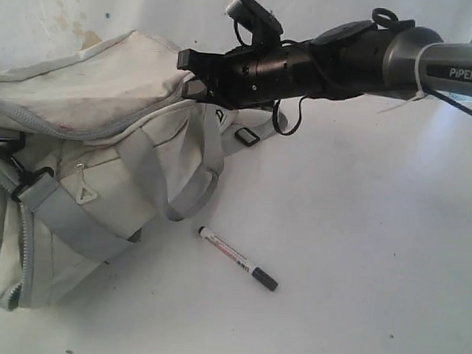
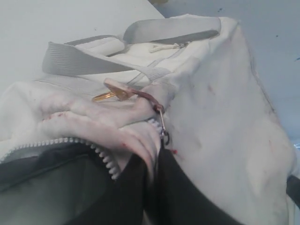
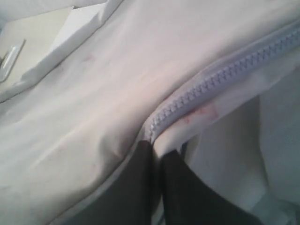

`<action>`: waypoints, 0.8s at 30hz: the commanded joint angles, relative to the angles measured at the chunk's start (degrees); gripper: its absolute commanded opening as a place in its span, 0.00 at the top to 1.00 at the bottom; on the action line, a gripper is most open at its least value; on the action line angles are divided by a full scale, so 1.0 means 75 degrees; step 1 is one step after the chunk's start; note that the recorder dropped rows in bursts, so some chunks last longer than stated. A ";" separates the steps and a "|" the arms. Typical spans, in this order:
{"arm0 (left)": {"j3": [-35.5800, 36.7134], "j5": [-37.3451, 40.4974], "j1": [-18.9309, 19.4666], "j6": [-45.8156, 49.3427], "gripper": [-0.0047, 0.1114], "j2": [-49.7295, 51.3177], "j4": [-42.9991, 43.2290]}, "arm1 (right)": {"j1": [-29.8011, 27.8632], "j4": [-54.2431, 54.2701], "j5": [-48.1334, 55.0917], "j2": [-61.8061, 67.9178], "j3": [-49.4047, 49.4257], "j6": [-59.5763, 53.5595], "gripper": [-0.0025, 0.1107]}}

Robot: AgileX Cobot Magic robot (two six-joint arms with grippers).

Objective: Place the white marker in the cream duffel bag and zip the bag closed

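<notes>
The cream duffel bag [image 1: 101,135] lies slumped at the left of the table, with its grey straps hanging down the front. Beside it on the bare table lies the white marker [image 1: 237,258], black cap pointing right, touched by nothing. My right gripper [image 1: 191,75] reaches in from the right and is shut on the bag's upper edge. In the right wrist view that gripper [image 3: 157,151] pinches a fold of fabric by the zipper teeth [image 3: 220,77]. My left gripper [image 2: 154,161] is shut on the bag's rim next to a zipper pull [image 2: 164,136], beside the dark open lining [image 2: 47,187].
The right arm [image 1: 438,65] spans the upper right of the scene above the table. A black buckle [image 1: 247,135] lies on a strap at the bag's right side. A grey strap loop [image 1: 190,198] hangs close to the marker. A small gold tab [image 2: 110,96] sits on the bag's top.
</notes>
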 commanded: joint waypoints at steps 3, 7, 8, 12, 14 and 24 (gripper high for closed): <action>0.1192 -0.0121 0.0029 -0.0057 0.96 -0.0935 -0.0156 | -0.0150 -0.0436 -0.0713 0.0258 -0.0156 -0.0585 0.98; 0.1859 -0.0086 0.0029 0.0039 0.96 -0.0997 -0.0101 | -0.0150 -0.0436 -0.0614 0.0503 -0.0156 -0.0585 0.98; 0.2016 -0.0219 0.0029 0.0135 0.96 -0.0997 -0.0101 | -0.0150 -0.0509 -0.0510 0.0534 -0.0156 -0.0585 0.98; 0.2309 -0.0492 0.0029 0.0589 0.96 -0.0997 -0.0101 | -0.0150 -0.0879 -0.0298 0.0552 -0.0156 -0.0585 0.98; 0.2309 -0.0528 0.0029 0.0636 0.96 -0.0997 -0.0134 | -0.0150 -0.0916 -0.0101 0.0520 -0.0156 -0.0585 0.98; 0.2309 -0.0412 0.0029 0.1515 0.44 -0.0997 -0.0833 | -0.0150 -0.1000 0.0899 0.0409 -0.0156 -0.0558 0.52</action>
